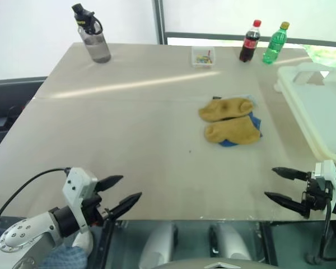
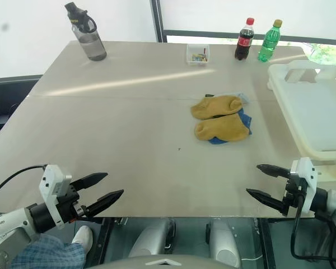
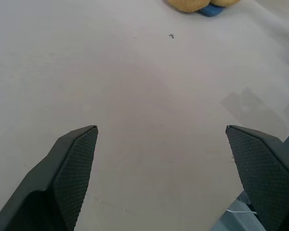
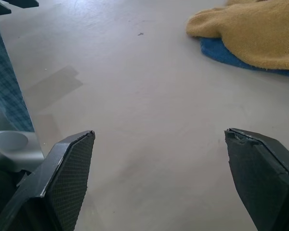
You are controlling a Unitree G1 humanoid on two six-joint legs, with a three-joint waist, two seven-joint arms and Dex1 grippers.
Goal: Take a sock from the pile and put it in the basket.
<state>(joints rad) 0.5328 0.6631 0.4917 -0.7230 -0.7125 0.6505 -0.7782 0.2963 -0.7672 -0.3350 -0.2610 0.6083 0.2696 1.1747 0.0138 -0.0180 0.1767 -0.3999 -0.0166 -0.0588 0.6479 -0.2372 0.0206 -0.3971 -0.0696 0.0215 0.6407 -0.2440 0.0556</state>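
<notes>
Start with the worktop (image 1: 129, 145): its broad beige surface carries everything, and its centre is left bare so that either arm can sweep across it unobstructed. Note the basket (image 2: 308, 106) at 3 o'clock, standing on the right edge within the right arm's range, which suggests that arm is meant to make the drop. Locate the pile (image 1: 231, 122) at about 2 to 3 o'clock from the worktop's centre: two mustard-yellow socks lie on top of a blue one, with a dark edge showing behind, just beside the basket but not touching it. At 12 o'clock, along the far edge, a grey water bottle (image 1: 93, 36), a small clear box (image 1: 203, 56), a cola bottle (image 1: 250, 41) and a green bottle (image 1: 275, 43) stand well apart from the pile and play no part. The left gripper (image 1: 122, 190) at 7 o'clock and the right gripper (image 2: 267, 182) at 5 o'clock hover over the near edge, fingers spread wide and empty. Judge this a ready pose; no sock is taken yet.
</notes>
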